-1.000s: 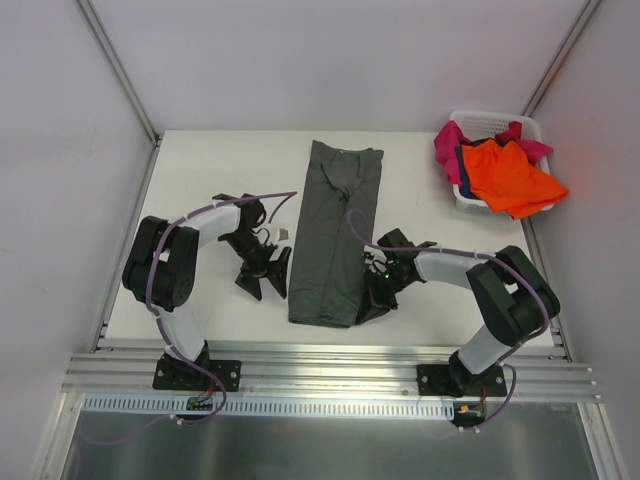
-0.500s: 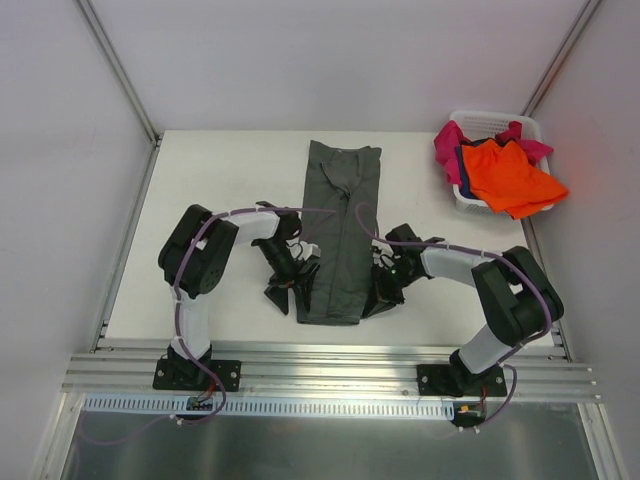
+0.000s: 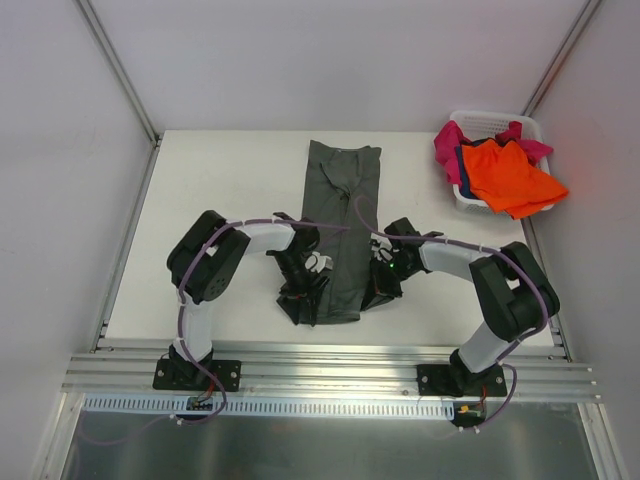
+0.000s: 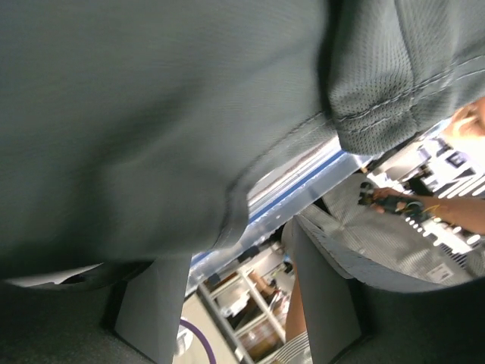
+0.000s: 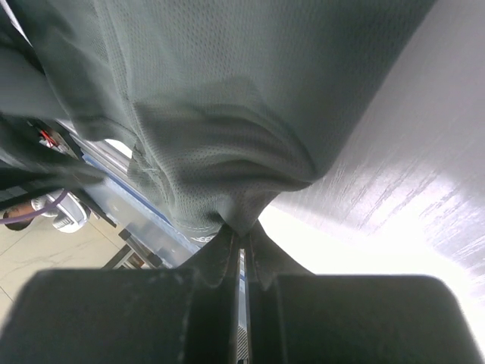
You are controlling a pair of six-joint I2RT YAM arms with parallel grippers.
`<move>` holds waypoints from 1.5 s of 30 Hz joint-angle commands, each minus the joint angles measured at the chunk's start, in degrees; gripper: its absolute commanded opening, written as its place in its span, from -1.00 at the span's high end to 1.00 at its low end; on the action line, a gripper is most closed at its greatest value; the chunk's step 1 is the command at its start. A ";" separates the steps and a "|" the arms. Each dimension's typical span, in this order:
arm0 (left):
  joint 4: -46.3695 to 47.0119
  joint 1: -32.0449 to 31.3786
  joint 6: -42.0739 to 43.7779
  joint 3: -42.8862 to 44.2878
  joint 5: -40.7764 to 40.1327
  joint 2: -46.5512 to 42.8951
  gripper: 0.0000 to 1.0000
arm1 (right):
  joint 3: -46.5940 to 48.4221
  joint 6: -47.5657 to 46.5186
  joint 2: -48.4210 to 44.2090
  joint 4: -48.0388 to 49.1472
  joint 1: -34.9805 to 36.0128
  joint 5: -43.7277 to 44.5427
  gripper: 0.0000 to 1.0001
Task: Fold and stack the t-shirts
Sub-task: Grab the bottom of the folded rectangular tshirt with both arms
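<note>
The dark grey-olive t-shirt [image 3: 340, 230] lies folded in a long strip down the middle of the table. My left gripper [image 3: 303, 300] is at its near left corner, jaws half open, and the cloth [image 4: 151, 114] drapes just above the fingers [image 4: 151, 303]. My right gripper [image 3: 375, 290] is shut on the shirt's near right corner, with the cloth [image 5: 227, 136] bunched at the fingertips [image 5: 241, 239]. An orange t-shirt [image 3: 510, 175], a magenta-pink one [image 3: 447, 148] and a dark blue one [image 3: 463, 175] hang out of the basket.
The white plastic laundry basket [image 3: 480, 120] stands at the table's far right corner. Metal frame rails run along the table's near edge [image 3: 320, 355] and left side. Both arms reach inward low over the table's near half.
My left arm has swung right from bare table to the shirt's near left corner. My right gripper keeps its hold, and the shirt's near edge has shifted slightly.
</note>
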 commanded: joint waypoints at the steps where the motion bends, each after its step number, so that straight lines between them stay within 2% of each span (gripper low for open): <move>1: 1.05 -2.88 -3.03 -0.77 -2.14 -0.14 -0.10 | 2.03 -0.98 0.00 -0.90 -0.32 0.24 0.99; 7: 1.22 -3.95 -3.30 -0.77 -4.16 -0.13 -0.04 | 1.24 -0.72 -0.87 -0.73 -0.41 0.24 0.99; 14: 1.22 -1.14 -3.74 -1.74 -10.40 -1.89 0.01 | 1.07 -0.72 -0.52 -0.64 -0.59 -0.11 0.99; 19: 0.79 0.19 -3.57 1.68 -13.56 1.01 0.07 | 2.82 -0.54 0.79 -0.81 -0.67 -0.55 0.99; 25: 0.70 0.10 -3.48 4.06 -13.75 3.21 0.08 | 3.35 -0.89 1.50 -1.17 -0.76 -0.82 0.99; 28: 0.70 -0.08 -3.30 5.03 -12.96 4.35 0.37 | 3.09 -1.07 1.32 -1.17 -0.67 -0.82 0.99; 30: 0.61 -0.34 -3.39 5.47 -12.87 4.96 0.43 | 2.91 -1.16 1.06 -1.17 -0.85 -0.82 0.99; 33: 0.52 -0.34 -3.39 5.38 -12.78 4.79 0.99 | 2.91 -1.07 0.71 -1.17 -0.94 -0.73 0.99; 42: 0.34 -0.43 -1.64 3.09 -14.97 -3.72 1.00 | 4.67 -3.88 -2.28 -4.24 -1.29 0.06 0.99; 45: -0.09 -0.60 0.20 4.40 -18.05 -6.18 1.00 | 6.33 -4.75 -4.04 -5.47 -1.29 0.06 0.99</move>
